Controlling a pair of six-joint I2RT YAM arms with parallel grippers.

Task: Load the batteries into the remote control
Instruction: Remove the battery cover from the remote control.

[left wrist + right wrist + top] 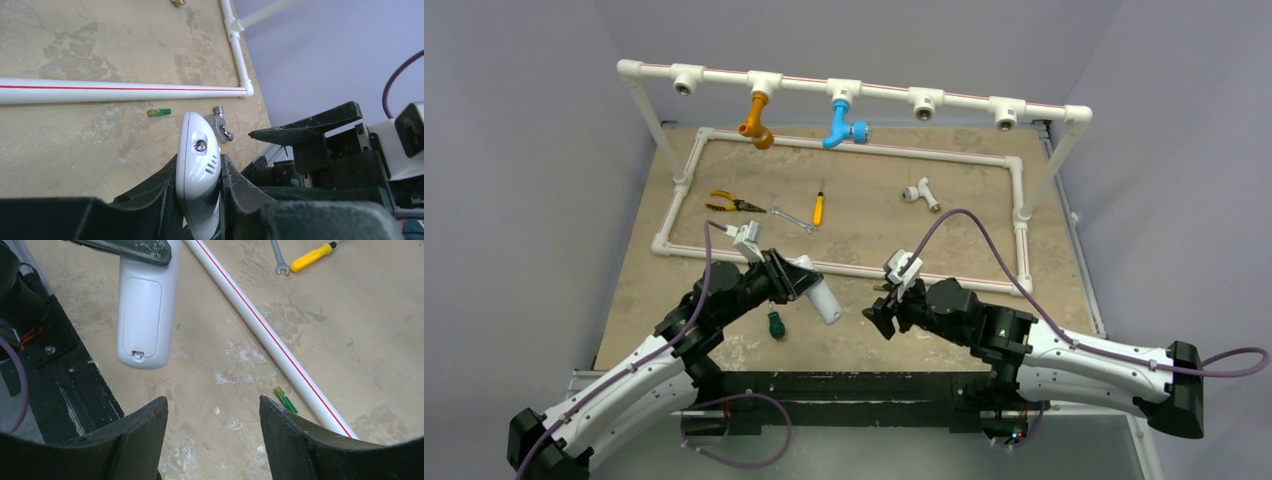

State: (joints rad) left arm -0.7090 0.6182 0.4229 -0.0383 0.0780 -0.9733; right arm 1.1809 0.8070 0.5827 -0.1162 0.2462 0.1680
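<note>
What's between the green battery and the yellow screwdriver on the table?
A white red-striped pipe crosses between the battery and the yellow screwdriver, seen in the right wrist view.

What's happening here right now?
The left gripper is shut on the remote control, holding it with its plain back toward the right arm; the battery cover looks closed. The right gripper is open and empty, close to the remote. One green battery lies on the table beside the red-striped pipe, so loading seems not yet started.

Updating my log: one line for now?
left end effector: shut on remote | right end effector: open, empty | battery: on table beside pipe
</note>
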